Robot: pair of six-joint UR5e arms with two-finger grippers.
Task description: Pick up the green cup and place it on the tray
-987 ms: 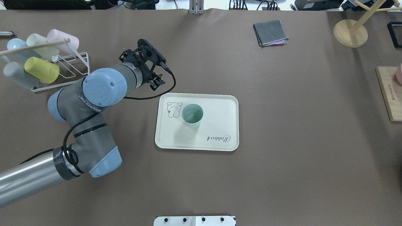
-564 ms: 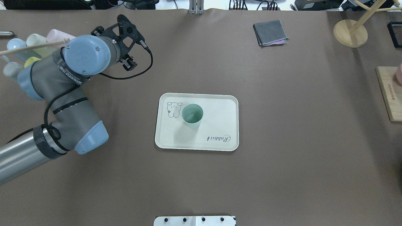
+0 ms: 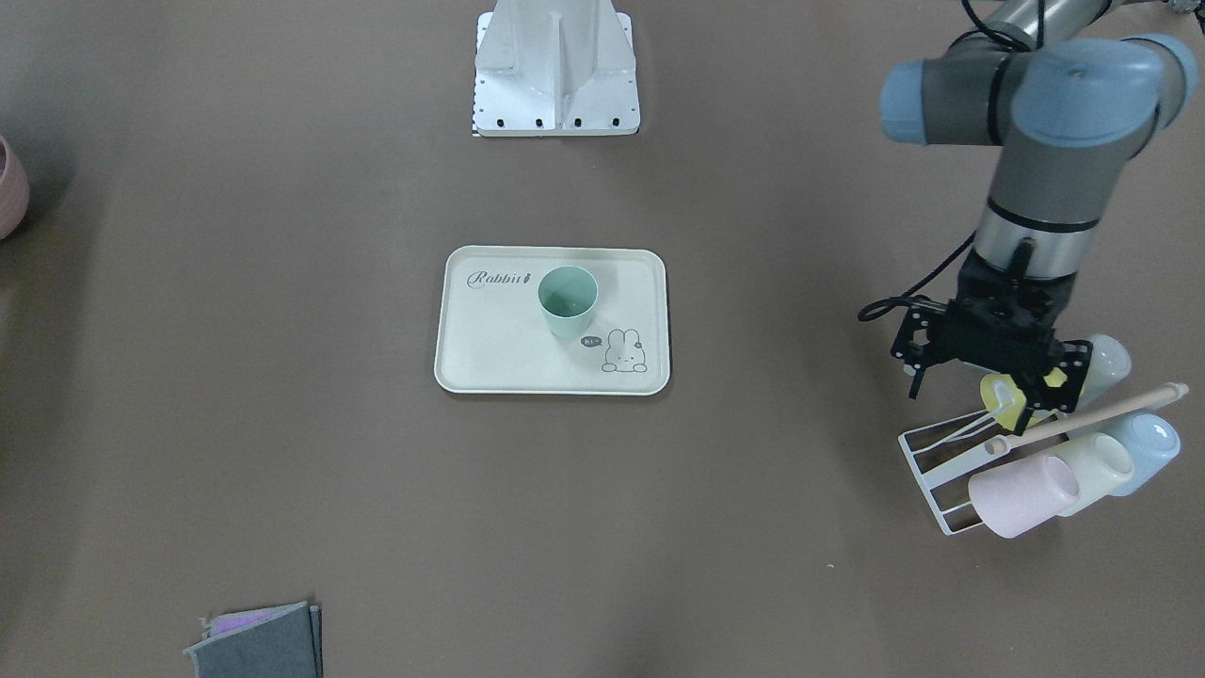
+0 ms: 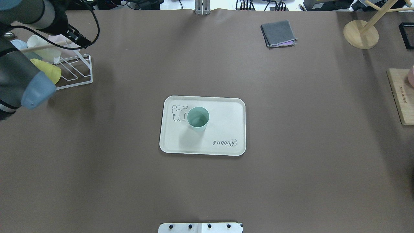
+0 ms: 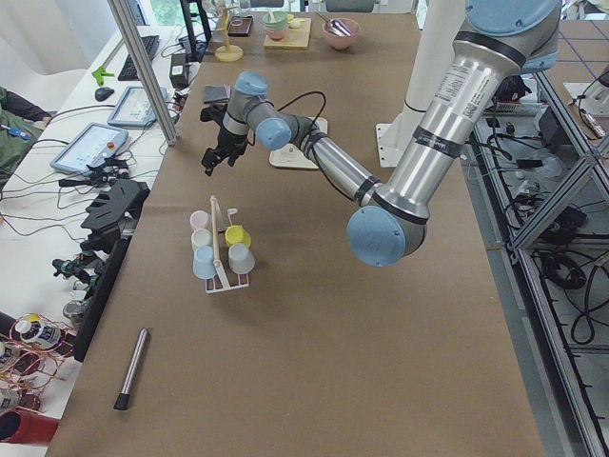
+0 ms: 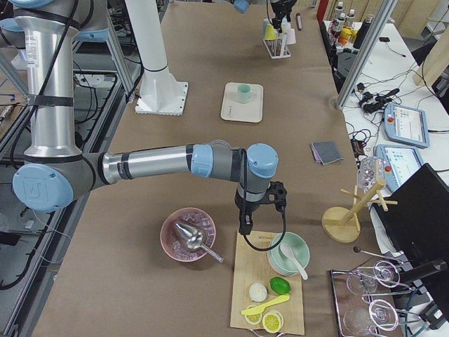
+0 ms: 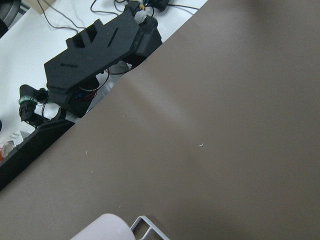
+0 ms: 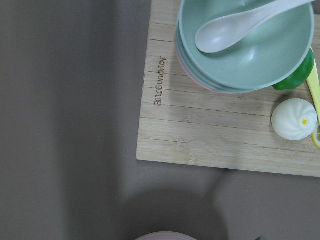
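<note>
The green cup [image 4: 198, 118] stands upright and empty on the cream tray [image 4: 223, 129], beside the bunny drawing; the front-facing view shows the same cup [image 3: 568, 299] and tray [image 3: 499, 348]. My left gripper [image 3: 979, 400] hangs far from it, above the white wire cup rack [image 3: 941, 461], fingers pointing down, open and holding nothing. My right gripper [image 6: 256, 210] shows only in the exterior right view, over a wooden board; it is open. Neither wrist view shows its own fingers.
The rack [image 4: 76, 69] holds several pastel cups, among them a yellow-green cup [image 4: 48, 69]. A folded grey cloth [image 4: 278, 33] and a wooden stand [image 4: 360, 34] sit at the back. The wooden board [image 8: 210, 125] carries stacked bowls [image 8: 245, 55] with a spoon.
My left arm has swung away from the tray toward the back left corner and now hangs over the cup rack. The green cup and tray have not moved.
</note>
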